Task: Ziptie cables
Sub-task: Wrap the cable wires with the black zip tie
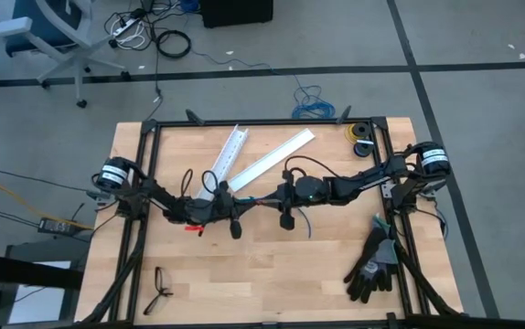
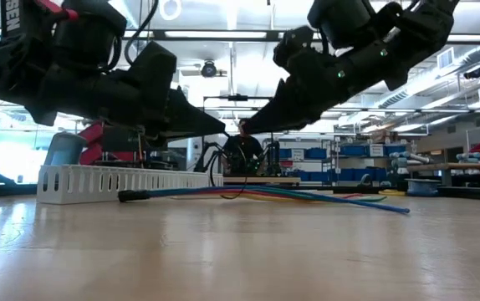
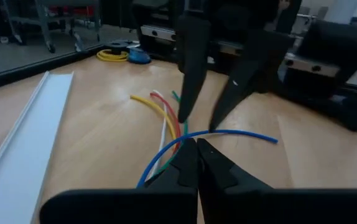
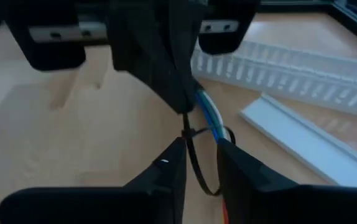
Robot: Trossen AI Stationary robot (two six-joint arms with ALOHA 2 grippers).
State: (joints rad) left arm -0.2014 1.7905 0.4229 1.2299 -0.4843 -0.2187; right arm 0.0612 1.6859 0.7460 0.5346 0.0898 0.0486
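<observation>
Thin ziptie: left gripper point(image 3: 194, 155), shut, pinches it. Right gripper point(image 4: 200, 155), jaws apart, straddles springy ziptie point(image 4: 198, 163); grab its tail.

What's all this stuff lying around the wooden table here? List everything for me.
cables: one loose bundle, blue, green, red, yellow, white; table centre, between the arms.
ziptie: one, black, looped beside the bundle.
white duct pieces: two, one slotted, one smooth; back of the table.
work gloves: dark pair; front right.
glasses: one pair, dark; front left.
tape rolls: yellow and dark; back right corner.
blue cable coil: one, on the floor behind the table.
left claw: black, shut on the ziptie.
right claw: black, slightly open around the ziptie.
</observation>
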